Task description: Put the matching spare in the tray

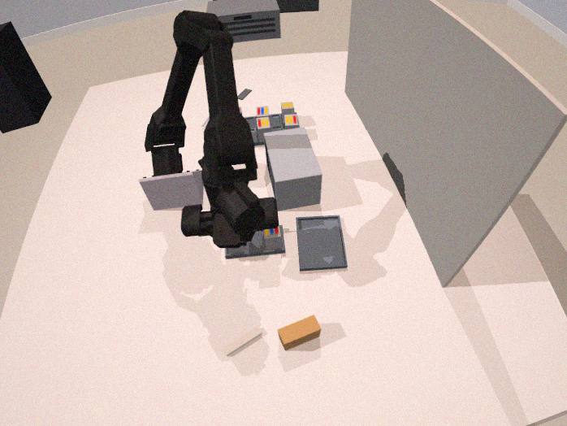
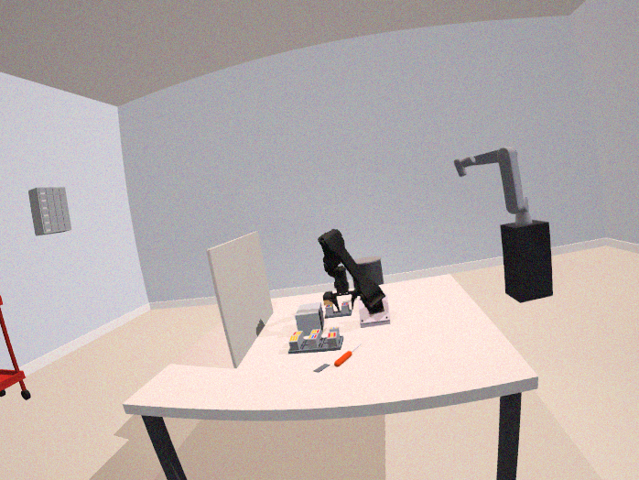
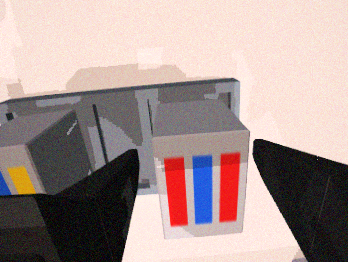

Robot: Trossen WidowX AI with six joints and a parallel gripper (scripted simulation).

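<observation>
My gripper (image 2: 344, 307) (image 3: 195, 152) is open, its fingers on either side of a grey block with red, blue and red stripes (image 3: 203, 190); no contact shows. In the top view the arm hides the fingertips and this block. The block stands at one end of the near rack (image 1: 256, 254) (image 3: 120, 91). A second block, with red, blue and yellow stripes (image 1: 271, 231) (image 3: 20, 179), stands at the other end. The dark tray (image 1: 322, 268) is empty, beside this rack. A far rack (image 2: 316, 350) holds several striped blocks (image 1: 263, 123) (image 1: 291, 119). I cannot tell which unit is the mounted one.
A large grey box (image 1: 295, 158) (image 2: 309, 316) stands between the racks, near the arm. A tall panel (image 1: 439, 128) (image 2: 241, 300) rises beyond the tray. An orange-brown block (image 1: 299, 332) and a pale strip (image 1: 244, 341) lie in front. An orange screwdriver (image 2: 342, 358) lies by the far rack.
</observation>
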